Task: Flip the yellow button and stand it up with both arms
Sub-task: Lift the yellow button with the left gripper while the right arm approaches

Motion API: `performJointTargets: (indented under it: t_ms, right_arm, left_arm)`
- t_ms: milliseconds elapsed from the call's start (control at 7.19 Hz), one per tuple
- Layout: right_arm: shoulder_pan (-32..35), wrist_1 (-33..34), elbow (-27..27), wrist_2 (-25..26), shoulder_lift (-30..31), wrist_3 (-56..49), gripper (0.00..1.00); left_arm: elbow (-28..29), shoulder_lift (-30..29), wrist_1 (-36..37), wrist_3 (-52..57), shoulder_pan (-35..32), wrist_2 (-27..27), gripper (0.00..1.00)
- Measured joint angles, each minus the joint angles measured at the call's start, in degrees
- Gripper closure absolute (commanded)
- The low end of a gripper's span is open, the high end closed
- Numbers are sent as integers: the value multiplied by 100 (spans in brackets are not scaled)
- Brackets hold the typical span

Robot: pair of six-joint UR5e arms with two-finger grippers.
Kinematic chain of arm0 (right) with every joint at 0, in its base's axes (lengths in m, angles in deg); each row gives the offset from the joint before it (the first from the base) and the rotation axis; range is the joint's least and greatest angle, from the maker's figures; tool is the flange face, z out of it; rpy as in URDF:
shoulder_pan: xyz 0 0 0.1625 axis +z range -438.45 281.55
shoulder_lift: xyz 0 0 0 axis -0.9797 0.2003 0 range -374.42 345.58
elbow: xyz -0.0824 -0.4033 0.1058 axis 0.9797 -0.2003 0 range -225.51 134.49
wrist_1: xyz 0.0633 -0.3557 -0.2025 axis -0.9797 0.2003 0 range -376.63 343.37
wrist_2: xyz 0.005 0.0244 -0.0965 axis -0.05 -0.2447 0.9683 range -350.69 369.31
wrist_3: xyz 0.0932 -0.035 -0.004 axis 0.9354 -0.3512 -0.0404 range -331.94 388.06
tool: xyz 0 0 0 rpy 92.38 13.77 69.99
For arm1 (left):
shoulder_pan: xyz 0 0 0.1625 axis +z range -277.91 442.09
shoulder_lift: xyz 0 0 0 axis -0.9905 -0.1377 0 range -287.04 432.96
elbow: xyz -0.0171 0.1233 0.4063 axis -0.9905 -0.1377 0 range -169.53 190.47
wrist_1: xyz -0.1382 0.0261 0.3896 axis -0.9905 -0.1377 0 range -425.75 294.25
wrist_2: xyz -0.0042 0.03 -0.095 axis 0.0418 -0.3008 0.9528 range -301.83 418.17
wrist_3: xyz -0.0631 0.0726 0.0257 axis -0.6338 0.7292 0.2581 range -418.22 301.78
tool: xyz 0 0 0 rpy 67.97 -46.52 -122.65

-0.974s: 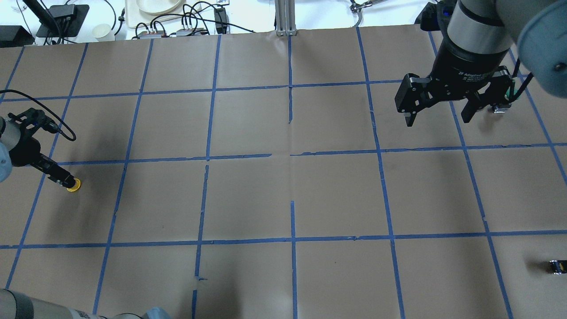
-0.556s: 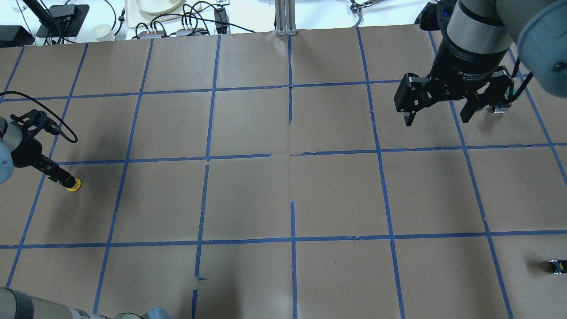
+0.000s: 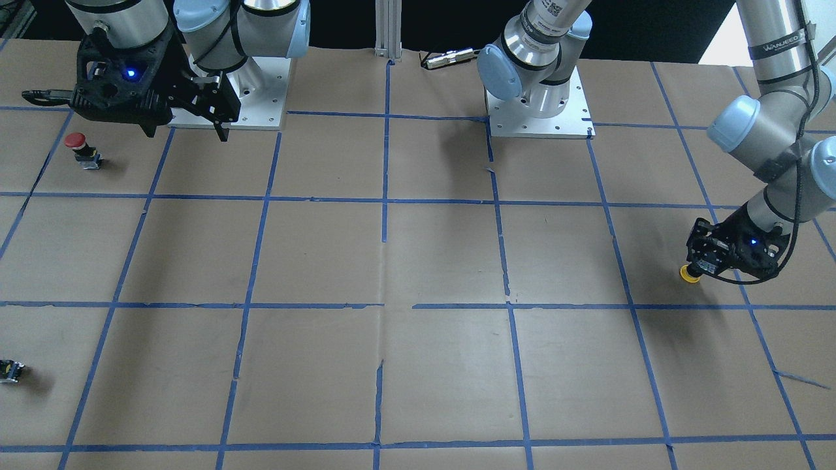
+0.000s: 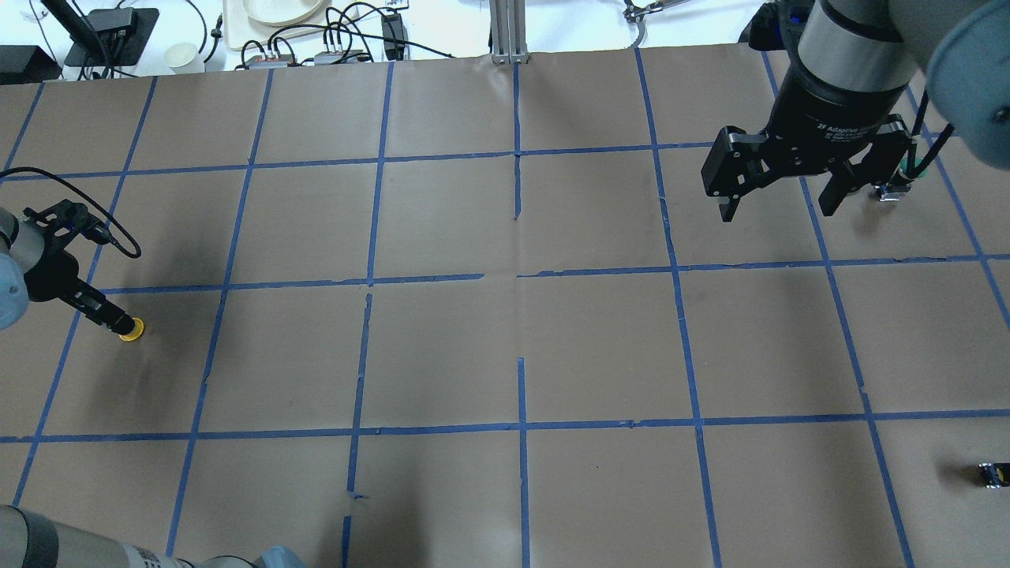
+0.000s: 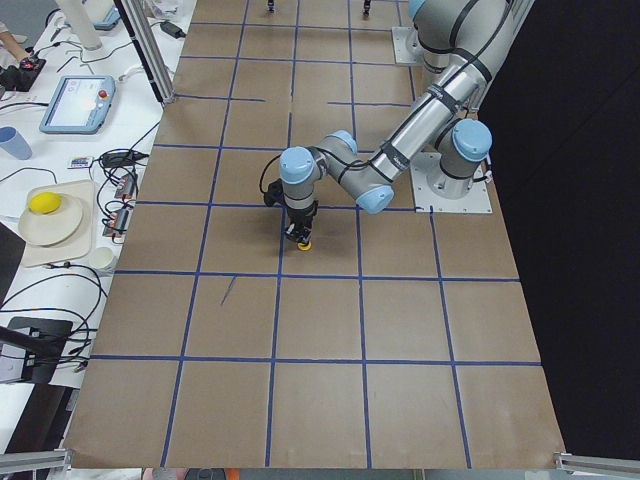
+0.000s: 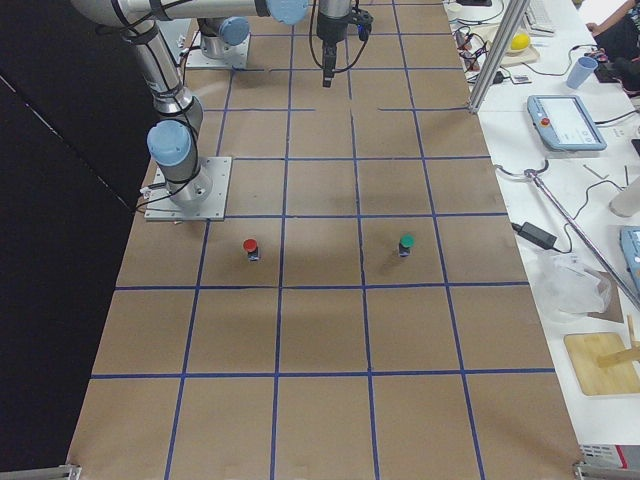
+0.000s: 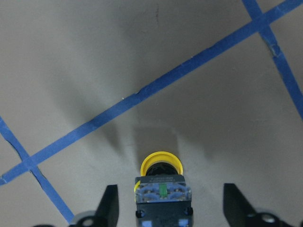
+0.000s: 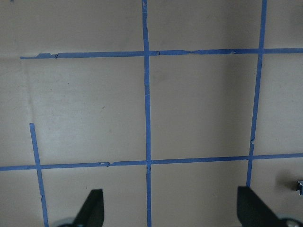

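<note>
Yellow button (image 7: 162, 182) rests on the tabletop (image 7: 71, 71), cap apparently down, straddled by the spread, untouching left pincer (image 7: 170, 201). Well apart from it, the right pincer (image 4: 777, 207) hangs spread and empty. Closing off-centre could tip the button or squeeze it out sideways.

A small yellow-capped push-button switch (image 7: 161, 187) on a blue-grey blocky base is lying at the bottom centre of the left wrist frame, its cap pointing away. It is sitting between the spread fingers of the silver left arm's black gripper (image 7: 170, 198), touching neither. The silver right arm's black gripper (image 4: 777, 211) is hanging, fingers apart, at the overhead frame's upper right.
</note>
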Motion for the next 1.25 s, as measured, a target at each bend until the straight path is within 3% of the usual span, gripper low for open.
performJointTargets:
  t_ms: [417, 695, 974, 1252]
  right_arm:
    - [13, 80, -42, -19, -18, 38, 0]
    - [12, 212, -49, -12, -21, 73, 0]
    - [-1, 389, -44, -11, -31, 82, 0]
    - [-72, 437, -39, -27, -35, 82, 0]
  left_arm:
    - [61, 77, -134, -2, -21, -27, 93]
    - [137, 328, -839, -126, -153, 81, 93]
    - [209, 609, -1731, -809, -340, 889, 93]
    - [228, 826, -2267, -1874, -803, 2153, 93]
